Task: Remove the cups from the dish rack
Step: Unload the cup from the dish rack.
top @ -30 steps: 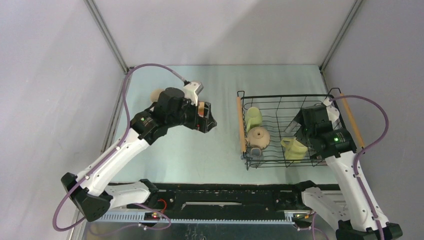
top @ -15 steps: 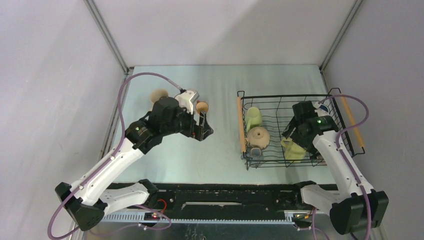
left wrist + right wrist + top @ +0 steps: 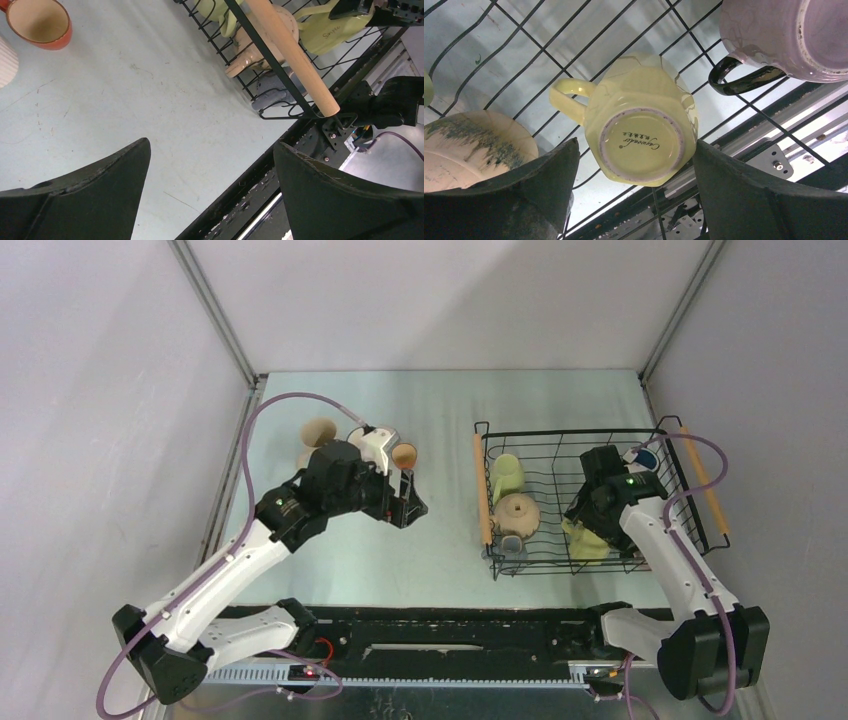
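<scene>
Two black fingers of my right gripper (image 3: 631, 145) stand spread on either side of a pale yellow-green faceted ceramic mug (image 3: 641, 125). They are not clenched, and a gap shows on the handle side. The mug lies upside down, its base turned to my wrist camera. It sits by the near edge of the black wire dish rack (image 3: 560, 433), right of the rack's middle. Beside it in the rack are a tan glazed mug (image 3: 474, 145) and a mauve-pink mug with a black handle (image 3: 784, 35). A second pale yellow-green mug (image 3: 507, 475) and a small grey mug (image 3: 510, 550) lie along the rack's left side, by its light wooden rod handle (image 3: 290, 55).

My left gripper (image 3: 211, 145) is released, fingers wide with nothing between them, above the pale surface (image 3: 440, 410) left of the rack. In the surface's left half an orange-red mug (image 3: 42, 22) stands upright, with a cream ribbed mug (image 3: 5, 60) just beside it.
</scene>
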`<act>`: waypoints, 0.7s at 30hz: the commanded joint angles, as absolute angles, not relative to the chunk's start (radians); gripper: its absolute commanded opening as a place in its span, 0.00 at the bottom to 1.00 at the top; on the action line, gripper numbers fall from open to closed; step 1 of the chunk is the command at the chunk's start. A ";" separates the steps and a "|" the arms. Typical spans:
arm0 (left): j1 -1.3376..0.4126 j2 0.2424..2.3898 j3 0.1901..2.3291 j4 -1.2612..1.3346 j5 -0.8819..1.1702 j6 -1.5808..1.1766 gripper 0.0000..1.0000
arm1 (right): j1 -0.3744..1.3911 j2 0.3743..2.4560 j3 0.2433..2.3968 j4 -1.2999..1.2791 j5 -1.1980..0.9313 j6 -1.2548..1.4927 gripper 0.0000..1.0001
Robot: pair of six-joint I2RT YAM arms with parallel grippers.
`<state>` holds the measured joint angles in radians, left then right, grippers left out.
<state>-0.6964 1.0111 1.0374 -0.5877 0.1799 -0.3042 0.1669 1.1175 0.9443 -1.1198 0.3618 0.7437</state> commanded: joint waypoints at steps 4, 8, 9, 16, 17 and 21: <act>-0.701 0.979 0.989 -0.520 0.203 -0.283 1.00 | 0.156 1.117 0.939 -1.045 0.380 0.758 0.84; -0.717 0.981 0.973 -0.507 0.198 -0.284 1.00 | 0.155 1.111 0.939 -1.007 0.346 0.765 0.75; -0.721 0.983 0.970 -0.504 0.198 -0.285 1.00 | 0.155 1.108 0.939 -0.996 0.333 0.765 0.72; -0.735 0.986 0.963 -0.493 0.202 -0.291 1.00 | 0.156 1.086 0.939 -0.993 0.314 0.794 0.66; -0.737 0.986 0.963 -0.492 0.204 -0.293 1.00 | 0.156 1.074 0.936 -1.002 0.318 0.796 0.66; -0.741 0.986 0.965 -0.491 0.214 -0.295 1.00 | 0.156 1.013 0.921 -1.036 0.347 0.794 0.76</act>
